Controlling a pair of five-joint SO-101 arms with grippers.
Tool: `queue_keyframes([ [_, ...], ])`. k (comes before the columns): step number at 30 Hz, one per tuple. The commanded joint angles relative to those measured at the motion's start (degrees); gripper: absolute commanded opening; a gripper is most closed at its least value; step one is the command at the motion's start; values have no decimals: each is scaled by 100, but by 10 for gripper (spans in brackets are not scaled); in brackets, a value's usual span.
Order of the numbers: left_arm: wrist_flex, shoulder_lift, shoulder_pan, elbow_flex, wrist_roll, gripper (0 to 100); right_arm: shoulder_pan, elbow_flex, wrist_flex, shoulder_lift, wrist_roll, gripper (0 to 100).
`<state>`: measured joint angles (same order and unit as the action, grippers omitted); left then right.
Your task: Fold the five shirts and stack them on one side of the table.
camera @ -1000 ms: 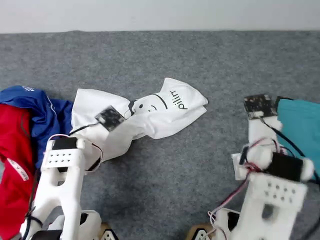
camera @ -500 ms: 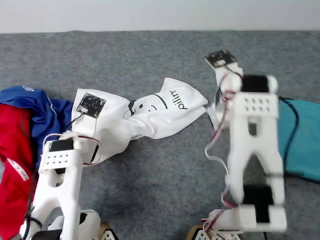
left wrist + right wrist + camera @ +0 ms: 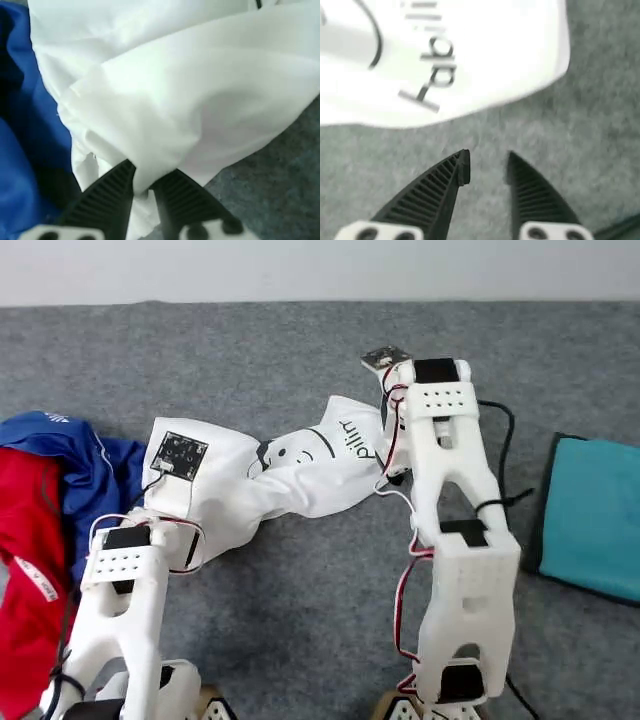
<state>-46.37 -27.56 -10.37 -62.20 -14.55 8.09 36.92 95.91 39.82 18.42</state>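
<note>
A white shirt (image 3: 300, 475) with a drawn face and some dark lettering lies crumpled a little left of the middle of the grey, felt-covered counter (image 3: 300, 610). Its printed end points toward the right arm, and its bunched end trails back toward the left arm.

The left end effector (image 3: 148, 175) is down on that bunched end. Its two dark ribbed fingers (image 3: 107, 192) are closed tightly on a ridge of the white cloth, and a fold stands up between them. Just beside this spot the white fabric overlaps a blue shirt (image 3: 95, 465).

The blue shirt is heaped at the left edge of the counter. A red shirt (image 3: 30, 560) lies against it on the near side, and both are unfolded.

The right arm stretches out over the middle of the counter. The right end effector (image 3: 488, 160) hangs over bare grey covering, just off the lettered edge of the white shirt. Its fingers are spread and hold nothing, with the hem close ahead of the tips but apart from them.

Far to the right, well apart from the other garments, a teal shirt (image 3: 595, 515) lies flat and folded, with a dark edge showing along its near side.
</note>
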Motion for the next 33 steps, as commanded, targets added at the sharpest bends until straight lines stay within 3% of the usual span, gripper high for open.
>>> queue_keyframes([
  [1, 132, -132, 0, 4, 70, 5, 48, 1099, -119, 391, -18, 143],
  [11, 158, -158, 9, -57, 88, 5, 224, 3560, -954, 2158, -9, 79],
  [17, 158, -158, 9, -66, 88, 5, 435, 4677, -189, 2598, -9, 84],
  [21, 158, -158, 9, -66, 88, 5, 374, 4862, 664, 2571, -9, 84],
  [25, 158, -158, 9, -66, 97, 5, 163, 4853, 699, 2545, -9, 88],
  [29, 158, -158, 9, -66, 97, 5, 75, 4712, 716, 2527, -35, 188],
  [33, 158, -158, 9, -66, 97, 5, 84, 4211, 716, 2193, -44, 199],
])
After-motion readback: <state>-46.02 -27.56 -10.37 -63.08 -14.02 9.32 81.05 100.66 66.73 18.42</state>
